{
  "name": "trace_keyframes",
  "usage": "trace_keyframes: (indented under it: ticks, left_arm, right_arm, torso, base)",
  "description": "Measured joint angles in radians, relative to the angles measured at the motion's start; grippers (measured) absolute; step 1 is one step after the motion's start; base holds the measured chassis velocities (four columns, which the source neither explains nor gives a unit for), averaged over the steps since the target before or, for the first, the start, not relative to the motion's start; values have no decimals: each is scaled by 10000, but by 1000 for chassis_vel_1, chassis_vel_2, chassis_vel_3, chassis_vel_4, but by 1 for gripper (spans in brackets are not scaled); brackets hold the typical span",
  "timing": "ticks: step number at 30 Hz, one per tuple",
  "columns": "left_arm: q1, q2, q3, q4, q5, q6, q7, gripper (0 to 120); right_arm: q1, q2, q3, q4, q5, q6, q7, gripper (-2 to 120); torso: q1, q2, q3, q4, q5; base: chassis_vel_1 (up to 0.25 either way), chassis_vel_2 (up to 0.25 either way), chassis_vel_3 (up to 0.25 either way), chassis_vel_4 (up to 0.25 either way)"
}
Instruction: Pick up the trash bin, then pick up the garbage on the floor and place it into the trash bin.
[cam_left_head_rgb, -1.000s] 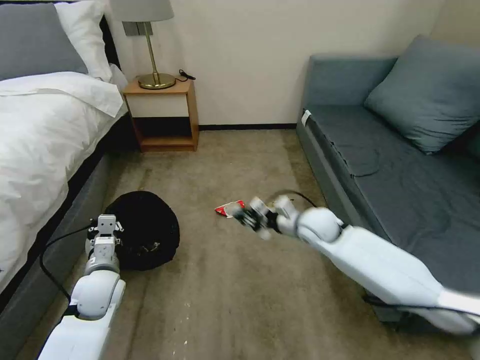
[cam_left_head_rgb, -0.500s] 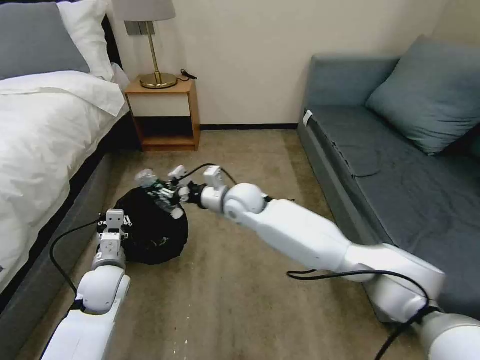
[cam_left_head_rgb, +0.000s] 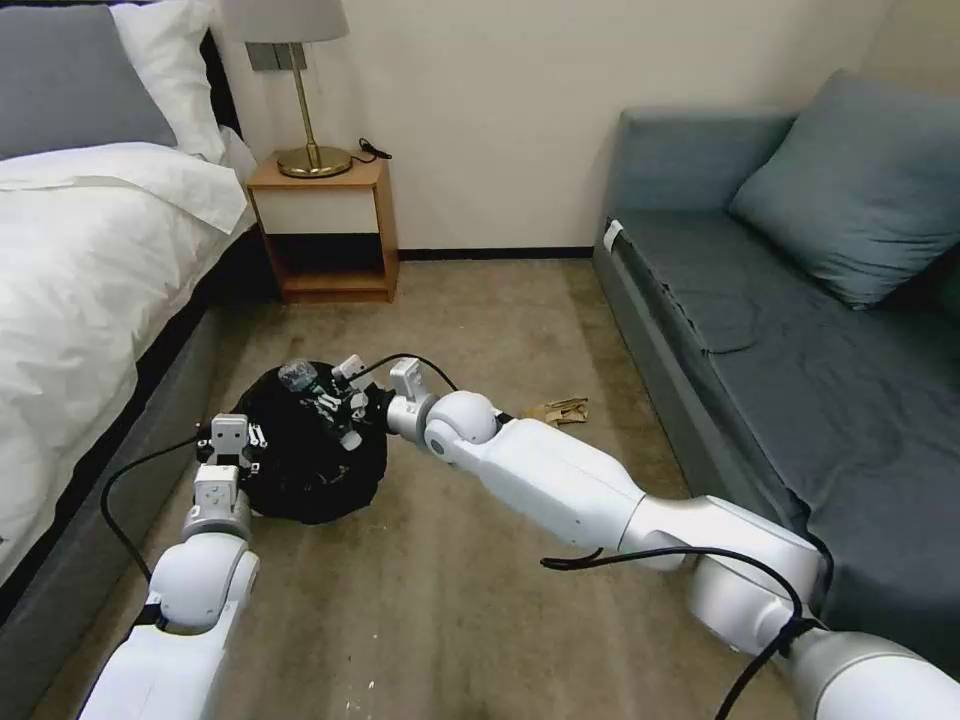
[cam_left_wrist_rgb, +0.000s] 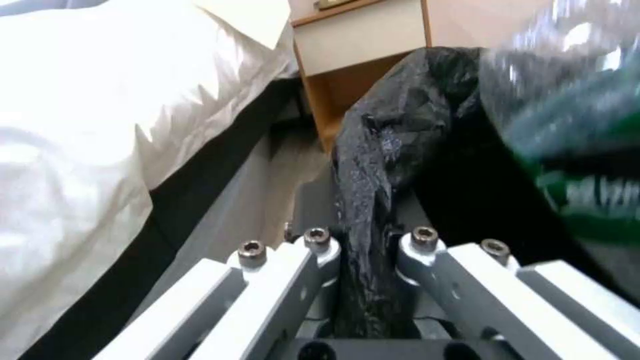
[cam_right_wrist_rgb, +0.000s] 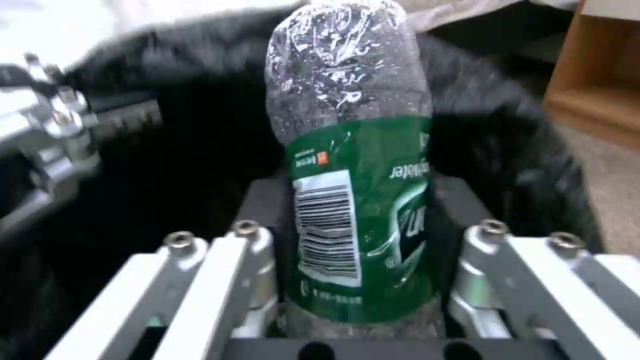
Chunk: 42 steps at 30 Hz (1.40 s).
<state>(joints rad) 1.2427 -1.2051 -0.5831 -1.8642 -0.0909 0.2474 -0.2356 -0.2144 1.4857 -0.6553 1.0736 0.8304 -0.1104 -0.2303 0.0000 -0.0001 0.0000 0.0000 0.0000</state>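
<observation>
**Bottle held over the bagged bin**

Nearest, the left gripper (cam_left_head_rgb: 232, 445) pinches the near-left rim of the trash bin (cam_left_head_rgb: 310, 480), its jaws clamped on a fold of the black bag (cam_left_wrist_rgb: 363, 200). The white shell of the bin is hidden under the bag. Just beyond, the right gripper (cam_left_head_rgb: 335, 400) reaches across from the right, jaws opening around the green-labelled clear bottle (cam_right_wrist_rgb: 353, 165); the bottle stands out past the fingertips, above the bin's dark opening. Whether it touches the liner cannot be told. On the tan carpet (cam_left_head_rgb: 480, 320) to the right, partly behind the right arm, lies a tan paper scrap (cam_left_head_rgb: 562, 409), near the grey sofa (cam_left_head_rgb: 760, 320). Left is the bed (cam_left_head_rgb: 90, 260); far against the wall, a wooden nightstand (cam_left_head_rgb: 325, 235) carries a brass lamp (cam_left_head_rgb: 305, 120).
</observation>
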Motion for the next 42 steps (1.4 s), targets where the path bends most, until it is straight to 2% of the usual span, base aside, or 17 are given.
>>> trace_keyframes:
  ticks: [1, 4, 5, 9, 10, 13, 16, 17, 18, 21, 22, 25, 29, 31, 33, 36, 42]
  left_arm:
    - [0, 0, 0, 0, 0, 0, 0, 4]
    - [-1, -78, 14, -81, 29, 23, -35, 4]
    - [-1, -78, 14, -81, 29, 23, -35, 4]
    - [41, -184, -8, -42, 107, 31, -186, 4]
    - [41, -184, -8, -42, 107, 31, -186, 4]
    - [77, -331, -34, 11, 135, 46, -353, 4]
    - [84, -432, -36, 42, 155, 47, -406, 4]
    - [109, -554, -50, 110, 166, 49, -452, 4]
    - [109, -554, -50, 110, 166, 49, -452, 4]
    - [136, -596, -233, 313, 147, 19, -525, 4]
    - [136, -596, -233, 313, 147, 19, -525, 4]
    - [105, -457, -528, 524, 19, -29, -618, 4]
    - [93, -379, -656, 578, -65, -45, -655, 4]
    - [87, -311, -735, 610, -104, -54, -675, 4]
    - [86, -299, -740, 610, -105, -57, -675, 4]
    - [96, -252, -749, 610, -106, -66, -679, 4]
    - [127, -241, -716, 601, -80, -72, -679, 4]
  right_arm:
    - [0, 0, 0, 0, 0, 0, 0, 39]
    - [-86, -47, -1, 115, -128, -7, 102, 52]
    - [-86, -47, -1, 115, -128, -7, 102, 52]
    - [-269, -294, -39, 636, -272, -259, 480, 72]
    - [-269, -294, -39, 636, -272, -259, 480, 72]
    - [-471, -380, -69, 840, -307, -479, 597, 87]
    - [-596, -357, -57, 861, -408, -494, 697, 92]
    - [-771, -350, -57, 957, -574, -463, 1244, 98]
    - [-771, -350, -57, 957, -574, -463, 1244, 98]
    - [-896, -737, -71, 1242, -1088, -302, 2301, 100]
    - [-896, -737, -71, 1242, -1088, -302, 2301, 100]
    - [-1022, -1437, 314, 1379, -1224, -377, 2720, 100]
    - [-1272, -1844, 759, 1495, -1208, -518, 2963, 100]
    - [-1752, -2546, 1369, 1700, -1177, -757, 3319, 100]
    - [-1876, -2735, 1495, 1725, -1190, -766, 3334, 100]
    - [-2475, -3527, 2066, 1819, -1271, -832, 3347, 100]
    - [-3041, -3904, 2546, 1798, -1378, -842, 3323, 100]
  torso:
    - [0, 0, 0, 0, 0]
    - [0, 0, -1, 0, 0]
    - [0, 0, -1, 0, 0]
    - [0, 0, -1, 0, 0]
    - [0, 0, -1, 0, 0]
    - [0, 1, -1, 0, 1]
    - [0, 1, -1, 0, 1]
    - [0, 0, 0, 1, 0]
    - [0, 0, 0, 1, 0]
    - [0, 0, -1, 3, 1]
    - [0, 0, -1, 3, 1]
    - [0, 1, -1, 0, 1]
    - [0, 1, 0, 1, 3]
    - [0, 0, -1, 1, 3]
    - [0, 0, -1, 1, 5]
    - [0, 0, -1, -6, 3]
    - [0, 0, -1, -1, 3]
  base:
    - [0, 0, 0, 0]
    - [0, 0, 0, 0]
    - [0, 0, 0, 0]
    - [0, 0, 0, 0]
    - [0, 0, 0, 0]
    - [0, 0, 0, 0]
    - [0, 0, 0, 0]
    - [0, 0, 0, 0]
    - [0, 0, 0, 0]
    - [0, 0, 0, 0]
    - [0, 0, 0, 0]
    - [0, 0, 0, 0]
    - [0, 0, 0, 0]
    - [0, 0, 0, 0]
    - [0, 0, 0, 0]
    - [0, 0, 0, 0]
    - [0, 0, 0, 0]
